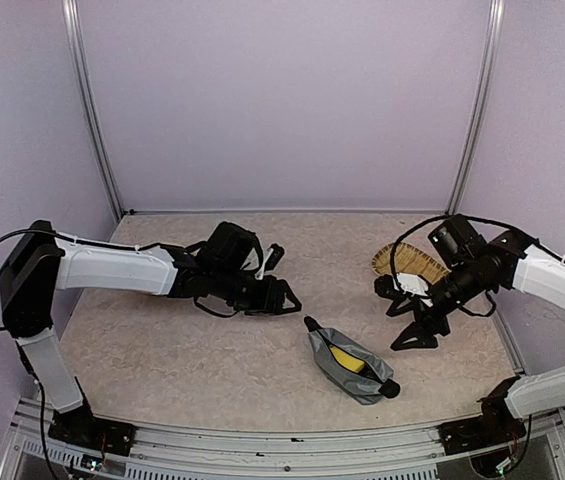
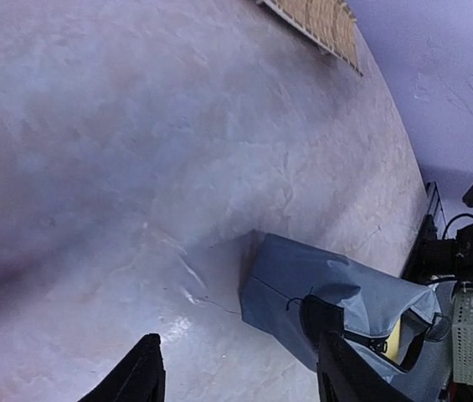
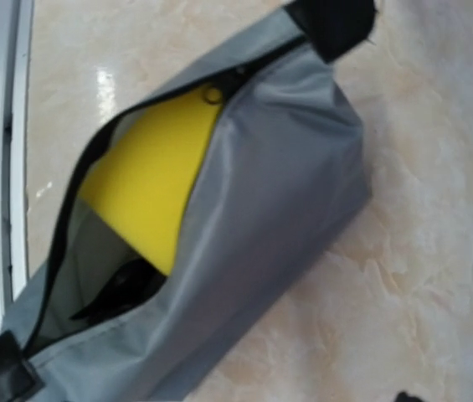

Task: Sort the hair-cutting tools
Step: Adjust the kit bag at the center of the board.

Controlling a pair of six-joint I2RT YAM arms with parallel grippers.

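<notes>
Tools (image 3: 120, 291) are hidden from above: the pouch (image 1: 347, 365) lies at 5 o'clock, left gripper (image 1: 284, 297) at its 10 o'clock, right gripper (image 1: 410, 320) at 2, both spread and empty. Left wrist: fingers (image 2: 140, 381) apart, pouch at 4 o'clock. Right wrist: only dark shapes inside the open pouch, at 6 o'clock of a yellow block (image 3: 148, 176).

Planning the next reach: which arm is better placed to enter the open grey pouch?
Probably right: the open right gripper looks straight into the unzipped mouth of the grey pouch; the left gripper faces its closed side.
</notes>
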